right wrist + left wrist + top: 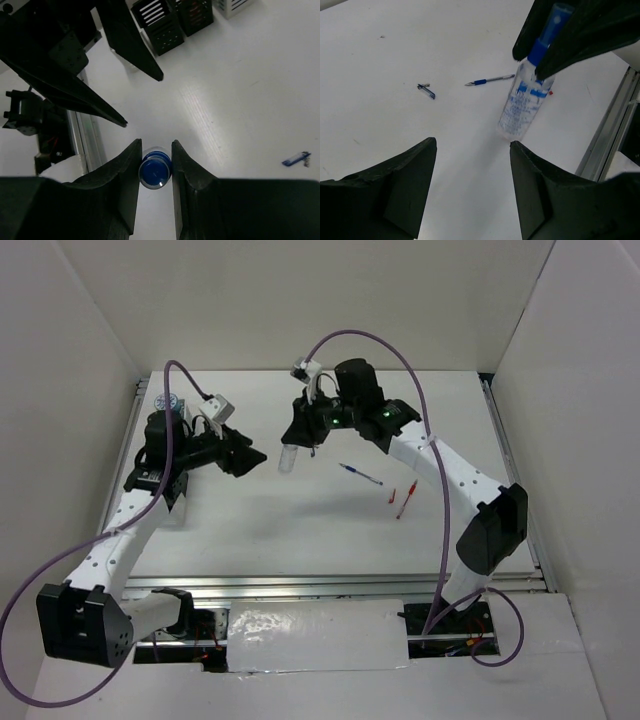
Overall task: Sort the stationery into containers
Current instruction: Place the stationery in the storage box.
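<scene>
While the right pincer pinches the clear blue-capped bottle at its cap, centre frame over the surface, the left pincer stands spread, empty, facing it.

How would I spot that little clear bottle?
Look at the middle of the white table. The bottle is in the right end effector, gripped at its blue cap. Unlike the thin blue pen nearby, it is clear and stubby.

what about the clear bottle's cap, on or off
On. The blue cap sits on top of the clear bottle, pinched between the fingers of the right gripper.
</scene>
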`<act>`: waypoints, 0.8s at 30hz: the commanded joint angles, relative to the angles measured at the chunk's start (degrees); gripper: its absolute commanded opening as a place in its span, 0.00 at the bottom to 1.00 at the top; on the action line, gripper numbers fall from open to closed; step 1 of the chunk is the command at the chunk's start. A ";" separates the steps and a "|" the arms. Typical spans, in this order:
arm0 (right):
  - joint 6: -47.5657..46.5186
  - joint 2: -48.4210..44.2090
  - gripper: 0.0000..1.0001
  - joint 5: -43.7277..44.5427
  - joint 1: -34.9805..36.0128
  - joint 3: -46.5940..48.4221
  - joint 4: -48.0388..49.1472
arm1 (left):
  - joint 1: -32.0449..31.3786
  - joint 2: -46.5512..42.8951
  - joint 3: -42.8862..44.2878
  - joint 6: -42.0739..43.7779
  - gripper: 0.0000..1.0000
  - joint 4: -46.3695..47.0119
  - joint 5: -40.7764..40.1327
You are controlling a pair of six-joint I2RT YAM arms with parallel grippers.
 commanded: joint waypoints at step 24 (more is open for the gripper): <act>6.88 -0.62 0.00 -3.10 5.42 4.38 -0.79 | -6.09 -0.21 -2.12 -3.92 0.69 7.73 10.70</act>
